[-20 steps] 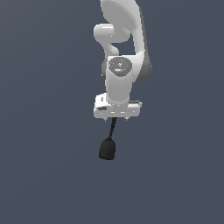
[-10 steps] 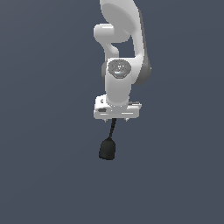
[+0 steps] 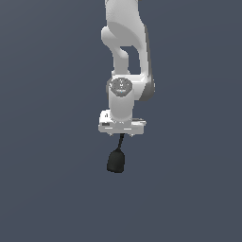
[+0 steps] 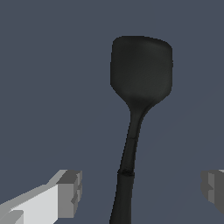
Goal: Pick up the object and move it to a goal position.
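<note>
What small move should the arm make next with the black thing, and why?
Probably close the gripper on the stem of the black object. In the wrist view the fingers stand wide apart on either side of that thin stem, with a gap on both sides, so nothing appears to grip it.

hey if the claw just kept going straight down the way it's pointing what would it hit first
The black object, most likely. It lies right below the claw, its thin stem running up between the widely spaced fingers. Beyond the bulb only plain dark background shows, so that way looks free, though depth is hard to judge.
</note>
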Available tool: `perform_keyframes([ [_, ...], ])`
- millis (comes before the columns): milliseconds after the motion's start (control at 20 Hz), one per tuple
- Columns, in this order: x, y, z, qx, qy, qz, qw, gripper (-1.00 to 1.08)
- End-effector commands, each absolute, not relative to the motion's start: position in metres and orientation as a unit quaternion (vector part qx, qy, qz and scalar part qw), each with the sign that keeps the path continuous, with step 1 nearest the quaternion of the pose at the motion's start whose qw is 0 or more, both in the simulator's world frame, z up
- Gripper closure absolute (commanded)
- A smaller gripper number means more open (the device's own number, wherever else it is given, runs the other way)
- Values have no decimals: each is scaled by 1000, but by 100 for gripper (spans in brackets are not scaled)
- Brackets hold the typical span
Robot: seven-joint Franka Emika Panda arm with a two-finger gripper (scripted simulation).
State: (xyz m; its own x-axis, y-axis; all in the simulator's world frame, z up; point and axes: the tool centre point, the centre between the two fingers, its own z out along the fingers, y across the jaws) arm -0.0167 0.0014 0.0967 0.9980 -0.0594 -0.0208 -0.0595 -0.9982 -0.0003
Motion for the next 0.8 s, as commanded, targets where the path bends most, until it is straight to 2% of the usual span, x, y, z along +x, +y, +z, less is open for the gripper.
perform_keyframes([
  [0, -18, -4, 85, -999, 43, 6, 0, -92],
  [750, -21, -11, 60, -998, 61, 1, 0, -92],
])
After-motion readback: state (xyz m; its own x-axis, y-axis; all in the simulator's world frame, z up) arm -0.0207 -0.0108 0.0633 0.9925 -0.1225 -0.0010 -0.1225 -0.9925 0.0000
